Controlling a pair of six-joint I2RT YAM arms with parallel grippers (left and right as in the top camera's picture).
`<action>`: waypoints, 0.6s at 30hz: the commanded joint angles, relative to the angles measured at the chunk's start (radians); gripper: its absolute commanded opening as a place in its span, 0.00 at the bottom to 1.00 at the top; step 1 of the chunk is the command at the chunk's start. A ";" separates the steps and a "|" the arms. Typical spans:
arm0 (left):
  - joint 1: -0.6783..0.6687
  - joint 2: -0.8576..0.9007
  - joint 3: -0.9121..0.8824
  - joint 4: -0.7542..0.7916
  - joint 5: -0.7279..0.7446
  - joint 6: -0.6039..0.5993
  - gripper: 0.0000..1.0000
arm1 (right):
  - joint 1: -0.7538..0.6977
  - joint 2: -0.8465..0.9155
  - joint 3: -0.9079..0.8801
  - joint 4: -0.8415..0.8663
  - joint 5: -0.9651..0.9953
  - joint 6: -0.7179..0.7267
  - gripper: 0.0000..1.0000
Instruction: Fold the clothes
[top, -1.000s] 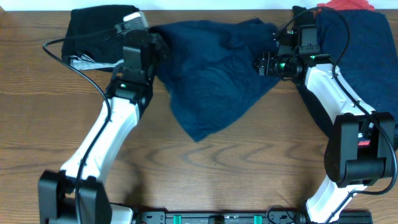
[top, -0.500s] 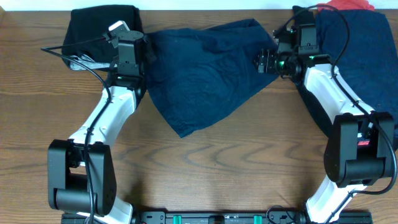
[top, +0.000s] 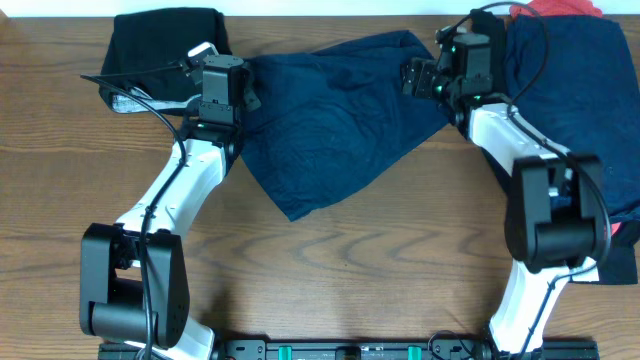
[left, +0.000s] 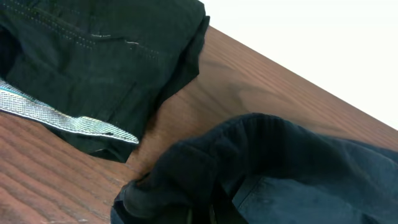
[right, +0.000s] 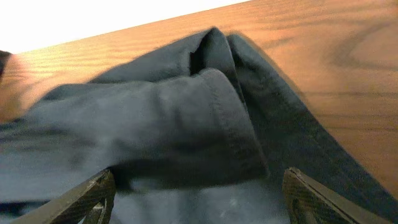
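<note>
The navy shirt lies spread mid-table, hem nearest. The left gripper is clamped on its left end (fingers buried in cloth); the right gripper gapes around the right end. Black garment beyond

The table is evenly lit from above with soft shadows, the clothes are blurred in the right wrist view, and the wrist views' backgrounds are overexposed.
</note>
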 joint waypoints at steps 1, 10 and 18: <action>-0.002 -0.023 0.010 -0.009 -0.008 0.019 0.06 | -0.042 0.069 -0.001 0.060 -0.051 0.012 0.85; -0.002 -0.023 0.010 -0.010 -0.008 0.035 0.06 | -0.067 0.174 0.002 0.280 -0.161 0.067 0.82; -0.002 -0.023 0.010 -0.010 -0.008 0.035 0.06 | -0.025 0.180 0.002 0.436 -0.235 0.144 0.72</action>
